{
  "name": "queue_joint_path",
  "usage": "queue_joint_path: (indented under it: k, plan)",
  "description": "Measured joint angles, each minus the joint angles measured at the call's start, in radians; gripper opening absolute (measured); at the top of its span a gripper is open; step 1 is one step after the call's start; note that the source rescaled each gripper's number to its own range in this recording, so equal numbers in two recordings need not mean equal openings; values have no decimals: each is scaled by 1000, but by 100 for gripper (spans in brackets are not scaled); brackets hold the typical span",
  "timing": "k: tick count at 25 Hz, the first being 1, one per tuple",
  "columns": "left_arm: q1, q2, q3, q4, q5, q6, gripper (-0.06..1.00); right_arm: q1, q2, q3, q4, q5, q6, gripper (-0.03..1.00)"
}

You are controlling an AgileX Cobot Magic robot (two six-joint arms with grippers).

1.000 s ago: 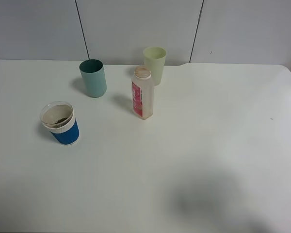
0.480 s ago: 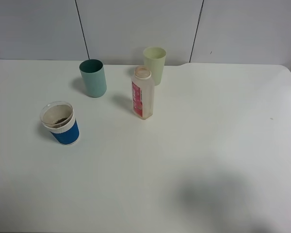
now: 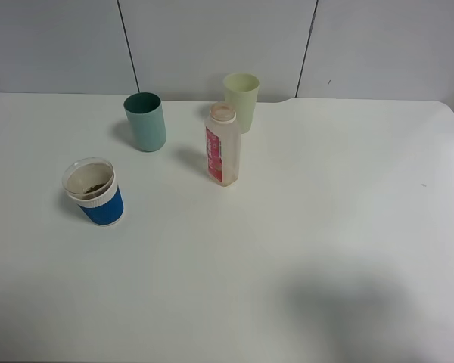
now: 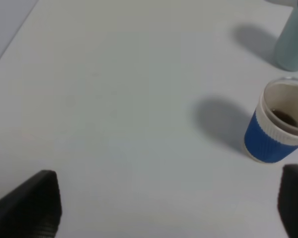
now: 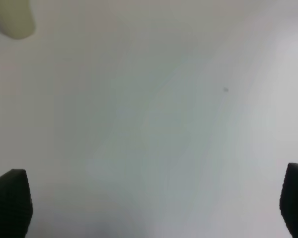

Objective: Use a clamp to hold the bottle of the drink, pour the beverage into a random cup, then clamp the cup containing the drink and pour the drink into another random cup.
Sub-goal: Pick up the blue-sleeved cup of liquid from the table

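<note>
One blue cup (image 3: 93,191), bottle (image 3: 222,145) upright in high view; grippers unseen. Left wrist: left gripper (image 4: 166,201) apart, empty; blue cup ahead, toward one finger (image 4: 294,198). Finger could bump it, spill drink (image 4: 283,117). Right wrist: right gripper (image 5: 154,203) wide apart, empty.

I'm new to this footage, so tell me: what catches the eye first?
The blue-sleeved cup stands alone at the left of the table, a little brown drink in its bottom. Near the middle, the red-labelled bottle stands upright, with a teal cup to its left and a pale green cup just behind it.
</note>
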Motion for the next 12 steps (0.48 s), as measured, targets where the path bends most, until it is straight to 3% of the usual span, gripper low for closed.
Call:
queue_joint_path:
  k: [6,12]
  plan:
    - [0,0,0,0,0,0,62,-117,0,0,0,0,0,100]
    - [0,0,0,0,0,0,62,-136,0,0,0,0,0,100]
